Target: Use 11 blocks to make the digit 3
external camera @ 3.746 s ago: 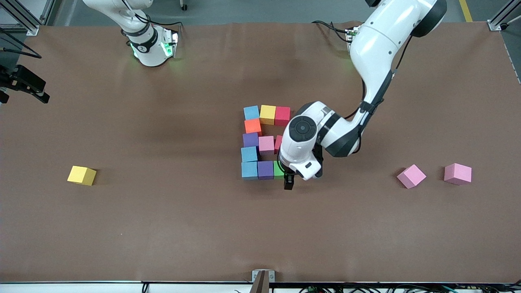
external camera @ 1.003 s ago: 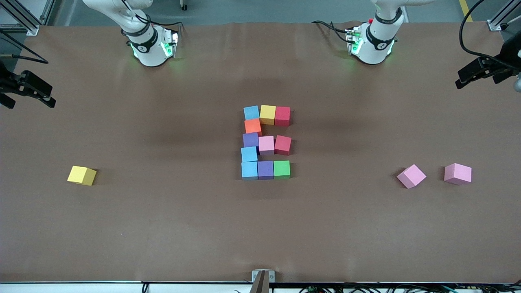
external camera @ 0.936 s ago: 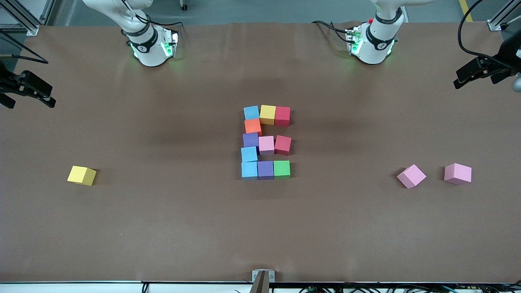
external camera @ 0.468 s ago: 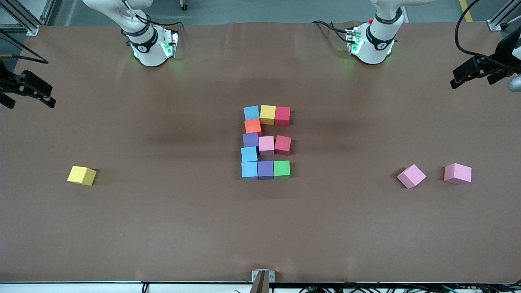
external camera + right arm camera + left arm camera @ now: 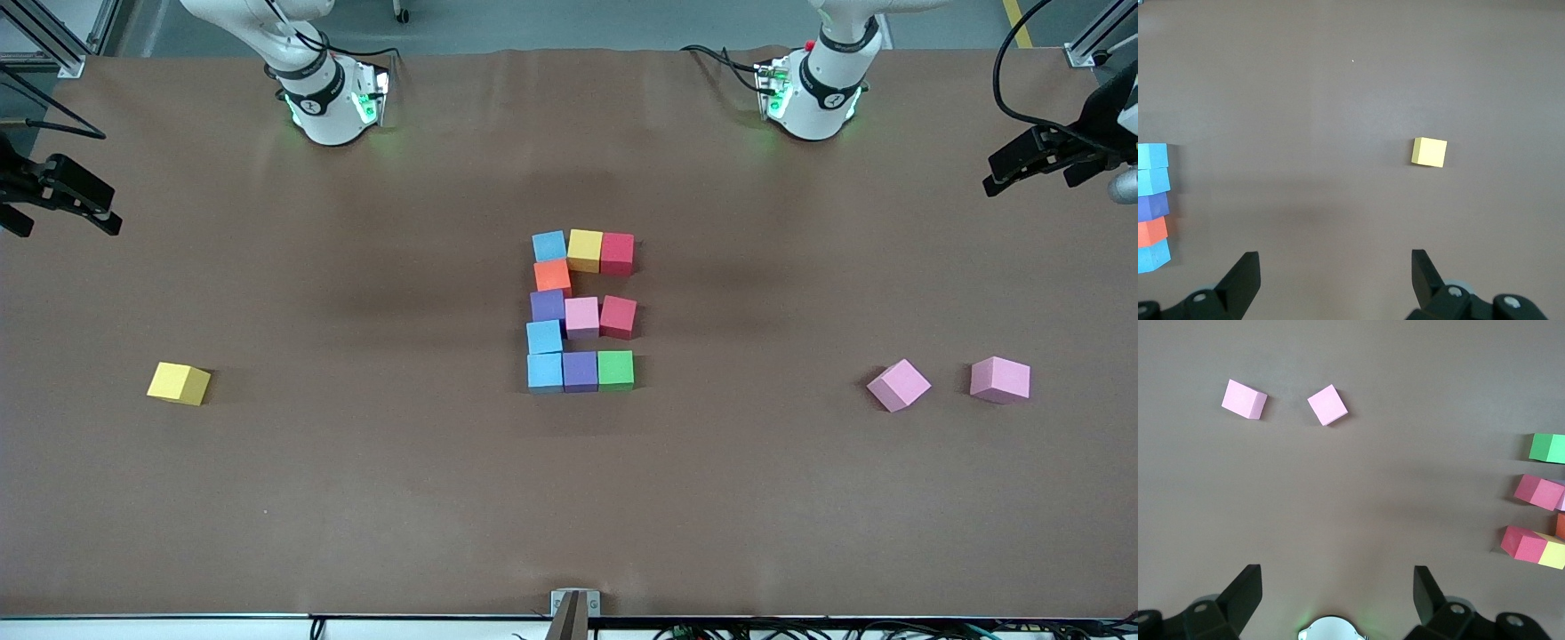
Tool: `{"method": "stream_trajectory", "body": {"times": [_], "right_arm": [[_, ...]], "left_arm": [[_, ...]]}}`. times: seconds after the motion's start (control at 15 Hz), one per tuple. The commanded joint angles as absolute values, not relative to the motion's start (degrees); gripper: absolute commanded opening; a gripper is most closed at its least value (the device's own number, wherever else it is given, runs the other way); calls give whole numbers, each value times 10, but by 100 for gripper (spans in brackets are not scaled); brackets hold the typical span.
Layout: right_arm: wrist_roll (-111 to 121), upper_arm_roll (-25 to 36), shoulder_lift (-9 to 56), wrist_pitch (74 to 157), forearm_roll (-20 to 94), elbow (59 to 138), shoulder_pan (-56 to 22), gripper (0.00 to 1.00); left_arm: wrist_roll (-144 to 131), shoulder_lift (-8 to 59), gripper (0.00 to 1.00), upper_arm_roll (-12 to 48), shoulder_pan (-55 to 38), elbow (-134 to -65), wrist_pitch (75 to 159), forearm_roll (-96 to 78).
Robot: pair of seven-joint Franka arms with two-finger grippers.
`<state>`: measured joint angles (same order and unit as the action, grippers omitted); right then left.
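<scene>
Eleven blocks touch in an E-like figure at mid-table, the digit 3 (image 5: 580,309). Its row farthest from the front camera is blue (image 5: 548,245), yellow (image 5: 585,250), red (image 5: 617,253). Orange (image 5: 552,276) joins that to purple (image 5: 548,305), pink (image 5: 582,316) and a slightly turned red (image 5: 618,316). A blue block (image 5: 544,337) leads to blue, purple (image 5: 580,371), green (image 5: 615,370). My left gripper (image 5: 1338,593) hangs open and empty over the left arm's end of the table. My right gripper (image 5: 1336,273) waits open and empty over the right arm's end.
A loose yellow block (image 5: 179,383) lies toward the right arm's end. Two loose pink blocks (image 5: 899,384) (image 5: 1000,380) lie toward the left arm's end, the first turned cornerwise. Both arm bases (image 5: 329,107) (image 5: 813,98) stand along the table edge farthest from the front camera.
The left arm, earlier down beside the green block, has withdrawn to its end of the table. Over the last second its gripper only drifted slightly. The blocks have not moved.
</scene>
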<state>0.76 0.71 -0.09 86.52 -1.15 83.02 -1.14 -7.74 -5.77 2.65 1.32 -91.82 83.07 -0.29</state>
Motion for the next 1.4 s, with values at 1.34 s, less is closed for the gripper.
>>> {"method": "stream_trajectory", "body": {"times": [1.34], "right_arm": [[4, 6, -1, 860, -13, 825, -10, 100]], "left_arm": [[-37, -38, 100, 25, 14, -875, 828, -4]]}}
